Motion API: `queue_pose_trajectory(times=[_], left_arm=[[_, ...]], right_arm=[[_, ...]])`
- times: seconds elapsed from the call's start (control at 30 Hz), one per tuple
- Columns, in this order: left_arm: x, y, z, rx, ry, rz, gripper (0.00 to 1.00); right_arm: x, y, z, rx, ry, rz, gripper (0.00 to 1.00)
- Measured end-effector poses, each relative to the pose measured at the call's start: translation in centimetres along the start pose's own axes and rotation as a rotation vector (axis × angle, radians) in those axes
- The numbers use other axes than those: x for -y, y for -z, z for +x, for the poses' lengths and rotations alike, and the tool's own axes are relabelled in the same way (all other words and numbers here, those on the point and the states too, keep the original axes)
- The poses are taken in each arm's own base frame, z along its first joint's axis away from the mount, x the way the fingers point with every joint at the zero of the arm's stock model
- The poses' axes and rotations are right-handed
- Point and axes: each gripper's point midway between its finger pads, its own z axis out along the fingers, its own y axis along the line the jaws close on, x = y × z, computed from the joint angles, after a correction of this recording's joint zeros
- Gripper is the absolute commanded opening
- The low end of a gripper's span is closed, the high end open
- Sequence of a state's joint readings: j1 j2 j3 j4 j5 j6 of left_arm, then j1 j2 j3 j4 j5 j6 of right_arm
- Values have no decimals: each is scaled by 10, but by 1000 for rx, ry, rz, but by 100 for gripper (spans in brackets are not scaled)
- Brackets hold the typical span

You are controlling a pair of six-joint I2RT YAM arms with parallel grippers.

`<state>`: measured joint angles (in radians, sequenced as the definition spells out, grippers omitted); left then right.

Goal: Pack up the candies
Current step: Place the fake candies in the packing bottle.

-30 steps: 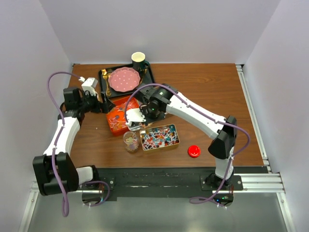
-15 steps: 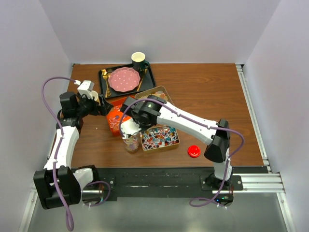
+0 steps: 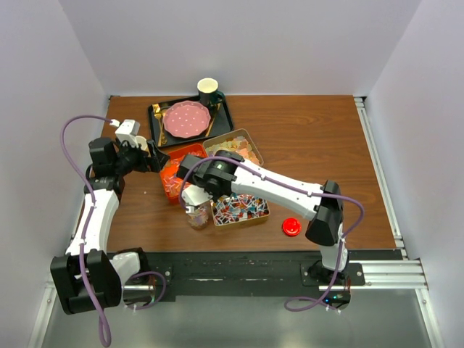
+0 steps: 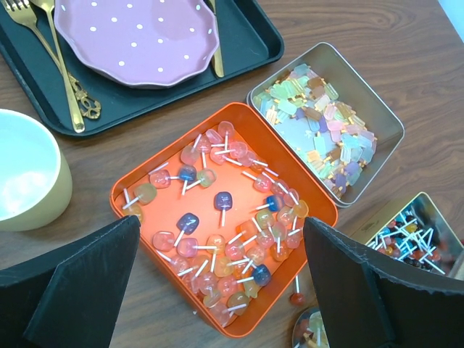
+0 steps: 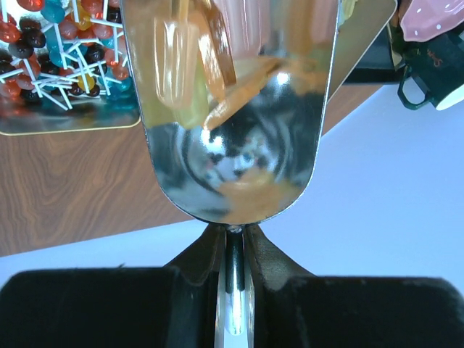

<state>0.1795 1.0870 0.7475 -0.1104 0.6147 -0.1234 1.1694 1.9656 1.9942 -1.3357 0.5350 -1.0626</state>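
Note:
Candies fill three tins: lollipops in the orange tin [image 3: 174, 174] [image 4: 217, 217], pale pastel pieces in the silver tin [image 3: 233, 148] [image 4: 326, 130], small multicoloured lollipops in the gold tin [image 3: 241, 208] [image 5: 65, 58]. My right gripper [image 3: 194, 194] [image 5: 232, 246] is shut on the handle of a metal scoop [image 5: 232, 109]. The scoop holds blurred pale yellow-orange candies and hangs over a small clear jar [image 3: 196, 215]. My left gripper [image 3: 150, 156] [image 4: 221, 232] stands open above the orange tin's near corner, holding nothing.
At the back stands a black tray [image 3: 221, 116] with a pink plate [image 3: 186, 119] and gold cutlery, and a cup [image 3: 207, 90] behind it. The round red lid [image 3: 291, 227] lies right of the gold tin. One red lollipop [image 4: 296, 296] lies loose on the table.
My right arm turned with the scoop, uncovering the silver tin. The left gripper barely moved.

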Motion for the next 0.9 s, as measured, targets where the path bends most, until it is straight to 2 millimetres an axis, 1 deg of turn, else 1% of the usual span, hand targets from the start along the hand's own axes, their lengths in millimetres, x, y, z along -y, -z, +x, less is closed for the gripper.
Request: queue_pose_trajectory(times=[0.17,0.53,0.63,0.7,0.73,0.77,0.8,0.83,0.87,0.9], left_arm=[[1,0,-3,11,7,3,100],[3,-1,-4,16,11,14,100],[4,-1,-3,11,16,24,98],[6,-1,-3,2,21,37,93],[8,-1,-4,-3,24,46,89],[10,-1,-5,-6,25,59,78],[13,-1,-7,-7,27,70,69],[18,1,-9,-9,25,94,56],[22,2,-11,-10,28,115,13],[29,3,-13,-9,26,152,0]], right_arm=[[-1,-4,-4,-17,8,-2,0],[0,-2,-5,-45,7,16,0],[0,-2,-5,-47,7,16,0],[0,-2,-5,-46,7,16,0],[-1,-2,-6,-41,7,12,0],[-1,-3,-6,-36,4,10,0],[-2,-3,-6,-31,-2,5,0],[-3,-6,-6,-16,-19,-8,0],[-5,-7,-6,0,-35,-19,0],[-6,-9,-7,33,-65,-43,0]])
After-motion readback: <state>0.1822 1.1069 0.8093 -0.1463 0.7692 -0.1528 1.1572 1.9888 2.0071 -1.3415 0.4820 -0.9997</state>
